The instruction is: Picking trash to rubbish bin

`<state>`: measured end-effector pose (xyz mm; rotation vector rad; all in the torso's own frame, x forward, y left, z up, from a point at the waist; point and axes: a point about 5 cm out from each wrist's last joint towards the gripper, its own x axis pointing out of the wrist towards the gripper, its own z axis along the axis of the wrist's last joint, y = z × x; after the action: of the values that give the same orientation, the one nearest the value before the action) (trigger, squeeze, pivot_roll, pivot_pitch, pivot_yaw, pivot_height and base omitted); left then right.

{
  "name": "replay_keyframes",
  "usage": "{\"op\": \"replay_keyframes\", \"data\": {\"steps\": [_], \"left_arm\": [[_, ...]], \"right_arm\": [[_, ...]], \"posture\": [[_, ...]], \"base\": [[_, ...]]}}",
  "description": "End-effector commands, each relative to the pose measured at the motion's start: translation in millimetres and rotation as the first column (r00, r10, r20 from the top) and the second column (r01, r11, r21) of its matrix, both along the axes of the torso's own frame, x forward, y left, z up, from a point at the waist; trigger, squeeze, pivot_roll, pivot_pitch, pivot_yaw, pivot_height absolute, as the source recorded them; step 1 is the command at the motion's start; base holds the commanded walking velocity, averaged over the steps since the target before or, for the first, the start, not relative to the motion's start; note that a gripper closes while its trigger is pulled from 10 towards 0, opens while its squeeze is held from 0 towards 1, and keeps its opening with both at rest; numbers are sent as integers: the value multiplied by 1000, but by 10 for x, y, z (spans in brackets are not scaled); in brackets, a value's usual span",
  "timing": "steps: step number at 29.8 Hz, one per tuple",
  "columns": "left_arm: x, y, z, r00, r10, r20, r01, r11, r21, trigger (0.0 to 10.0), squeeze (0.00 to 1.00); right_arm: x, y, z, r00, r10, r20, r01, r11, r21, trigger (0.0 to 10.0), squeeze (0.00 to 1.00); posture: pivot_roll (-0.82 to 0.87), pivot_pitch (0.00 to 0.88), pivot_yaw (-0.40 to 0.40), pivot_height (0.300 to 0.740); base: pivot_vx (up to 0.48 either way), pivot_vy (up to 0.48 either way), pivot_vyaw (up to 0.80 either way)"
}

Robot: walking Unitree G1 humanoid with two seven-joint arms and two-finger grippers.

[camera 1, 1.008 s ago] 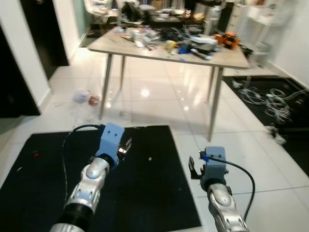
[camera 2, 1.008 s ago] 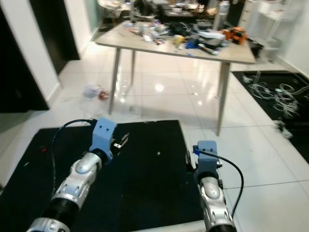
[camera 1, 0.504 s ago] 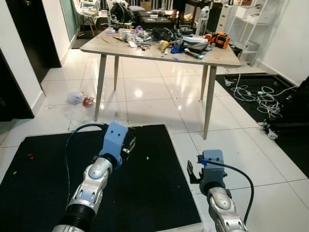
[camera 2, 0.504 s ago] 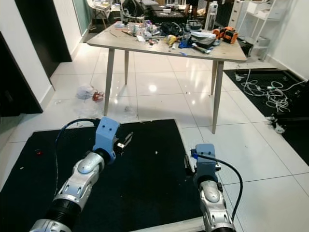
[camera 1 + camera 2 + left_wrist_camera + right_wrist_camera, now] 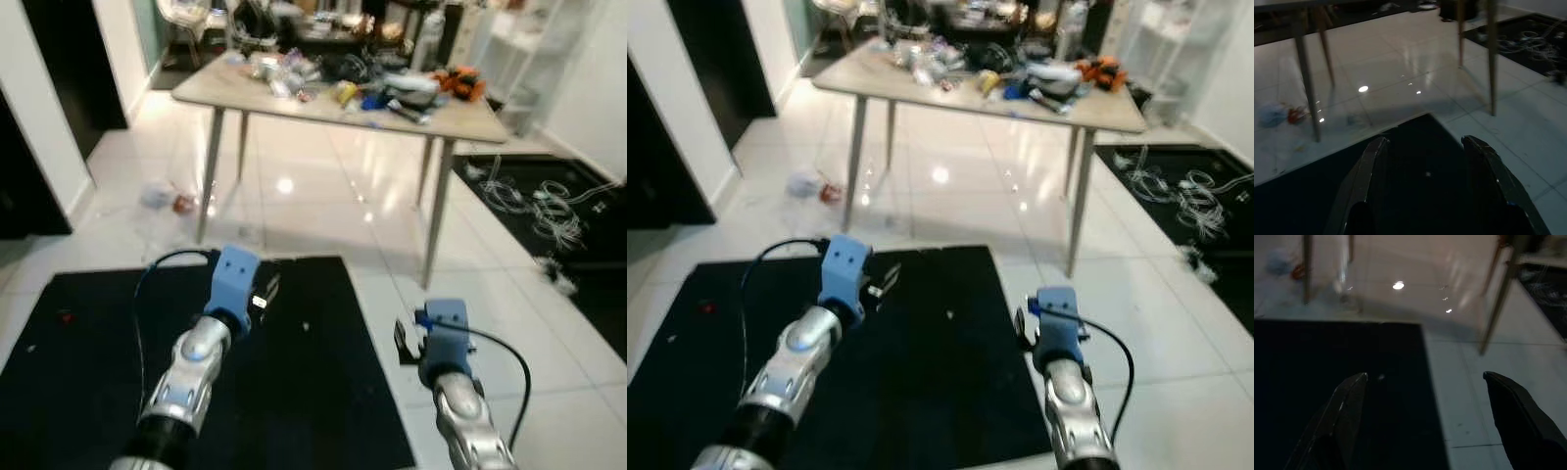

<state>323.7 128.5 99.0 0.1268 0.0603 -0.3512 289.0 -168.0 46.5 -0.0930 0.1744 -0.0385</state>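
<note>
While both grippers hang empty over the black mat (image 5: 323, 392) and the tiles beside it, left gripper (image 5: 1427, 161) and right gripper (image 5: 1425, 406) with fingers spread, the crumpled trash (image 5: 162, 196) lies well ahead on the white floor, beside a worktop (image 5: 323, 103) leg (image 5: 208, 176). An approach seemingly comes next; that leg crowds the reach.

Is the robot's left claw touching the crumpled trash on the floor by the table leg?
Apart. In the left eye view, the trash lies on white tiles far beyond the left gripper, which hovers over the black mat.
</note>
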Motion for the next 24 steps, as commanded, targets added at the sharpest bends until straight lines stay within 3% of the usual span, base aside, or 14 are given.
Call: {"op": "replay_keyframes", "data": {"steps": [1,17,21,24], "left_arm": [[2,-39,11,1000,-17,2,17,1000,1,10000,0],[-20,-79,13,1000,-29,4,29,1000,1,10000,0],[-28,-83,8,999,-32,2,32,999,4,10000,0],[-33,-85,5,999,-34,1,34,999,6,10000,0]], "right_arm": [[-8,-95,10,1000,-19,0,19,1000,-20,10000,0],[-16,-107,15,1000,-29,6,29,1000,2,10000,0],[-26,-110,9,999,-35,0,35,999,10,10000,0],[-33,-121,-1,999,-45,-8,45,999,6,10000,0]], "posture": [[-95,47,-10,740],[-97,51,-8,740],[-99,52,-3,740],[-100,54,-2,740]], "base": [[360,0,0],[358,0,0],[357,0,-800],[356,0,0]]}}
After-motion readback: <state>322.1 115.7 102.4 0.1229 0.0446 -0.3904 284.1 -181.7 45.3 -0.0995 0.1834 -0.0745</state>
